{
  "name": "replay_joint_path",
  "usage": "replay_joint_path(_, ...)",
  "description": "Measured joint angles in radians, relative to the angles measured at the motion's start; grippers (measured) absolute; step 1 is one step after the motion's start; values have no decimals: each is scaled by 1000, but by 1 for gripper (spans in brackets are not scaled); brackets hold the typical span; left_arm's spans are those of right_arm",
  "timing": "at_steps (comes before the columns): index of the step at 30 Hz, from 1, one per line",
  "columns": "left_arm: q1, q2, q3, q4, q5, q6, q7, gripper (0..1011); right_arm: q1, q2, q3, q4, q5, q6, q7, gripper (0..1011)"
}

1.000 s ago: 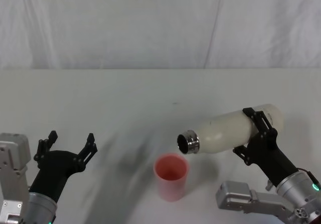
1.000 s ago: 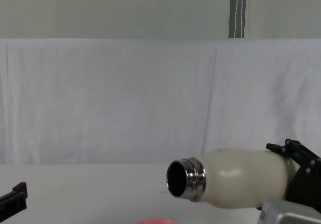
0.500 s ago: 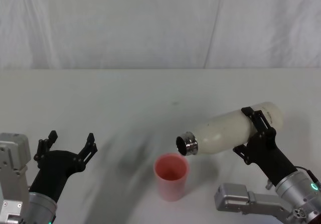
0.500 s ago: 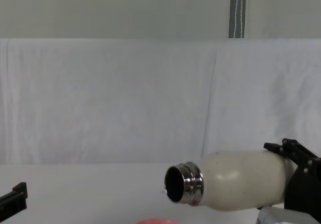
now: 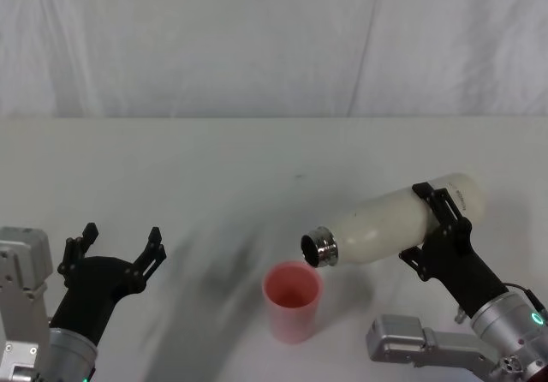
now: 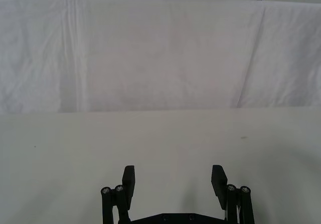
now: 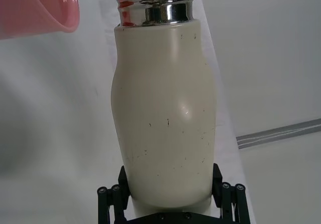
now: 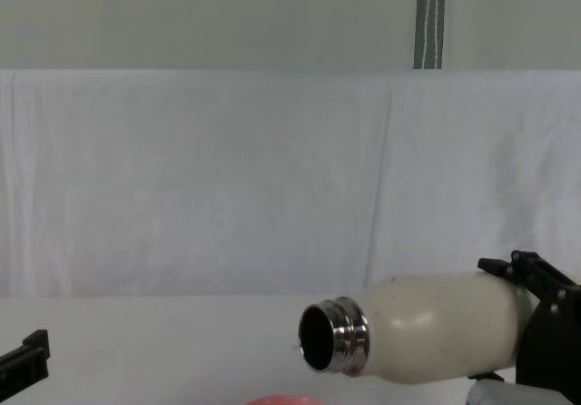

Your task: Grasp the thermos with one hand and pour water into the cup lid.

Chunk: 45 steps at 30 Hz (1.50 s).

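While the table [image 5: 214,159] lay white beneath it all, the thermos [image 5: 390,221] was held tipped nearly flat, its steel neck angled down just above the rim of the cup lid. It was clamped around its lower body by the right gripper [image 5: 438,226]. The left gripper [image 5: 120,247] was parked low at the left, jaws spread wide.

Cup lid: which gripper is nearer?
Right. The right gripper holds the thermos tilted just right of the cup lid; the left gripper sits open, far to its left.
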Motion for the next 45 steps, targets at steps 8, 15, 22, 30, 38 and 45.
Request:
replay_joint_path(8,0,0,0,0,0,0,0,1001,4,3,-4,0,-8,1,-5,953)
replay_joint_path(15,0,0,0,0,0,0,0,1001,7,6,-9,-1,-16,3,-8,953)
replay_joint_path(22,0,0,0,0,0,0,0,1001,9,9,-13,-2,-21,6,-10,953)
replay_joint_path(30,0,0,0,0,0,0,0,1001,13,8,-15,-2,-22,7,-12,953)
replay_joint_path(38,0,0,0,0,0,0,0,1001,15,10,-16,-2,-23,8,-12,953)
replay_joint_path(45,0,0,0,0,0,0,0,1001,16,13,-19,-3,-30,9,-12,953)
